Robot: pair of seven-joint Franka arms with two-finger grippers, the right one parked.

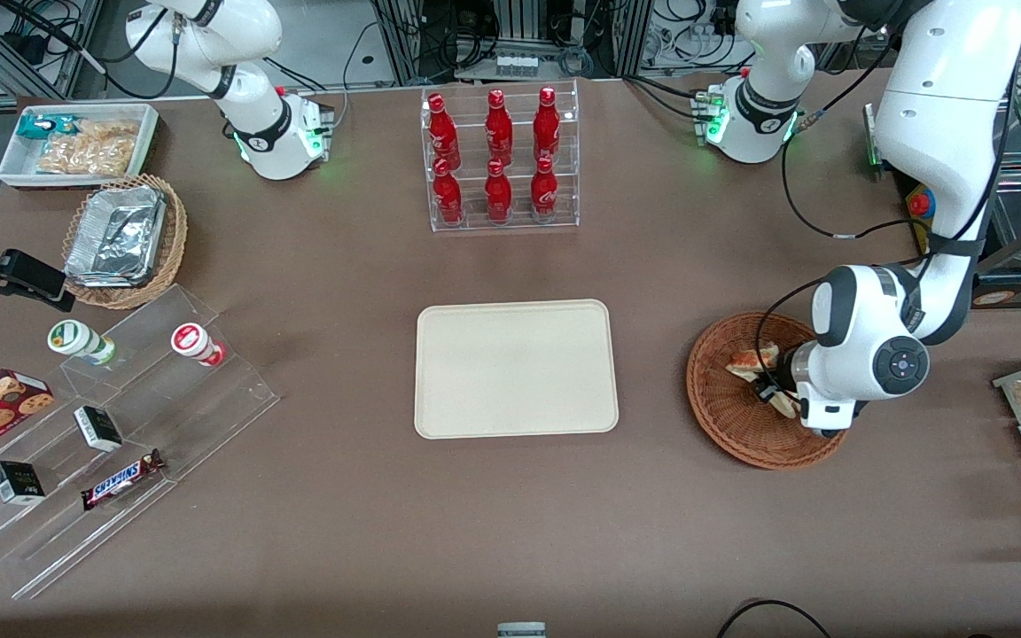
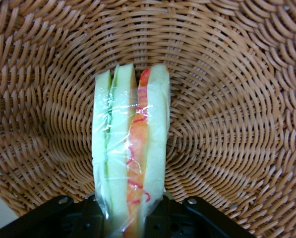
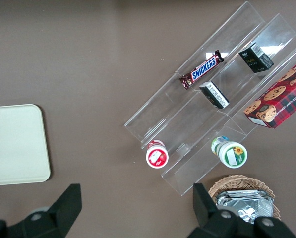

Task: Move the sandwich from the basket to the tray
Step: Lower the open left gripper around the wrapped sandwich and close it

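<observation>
Your tool is pinching the sandwich inside the basket, near the working arm's end of the bench. The tray is lying mid-bench.

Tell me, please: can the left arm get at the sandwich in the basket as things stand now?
Probably yes. The gripper is already down inside the basket, with the sandwich between its fingers, and nothing lies over or beside the sandwich. Whether the fingers grip it yet is unclear.
</observation>
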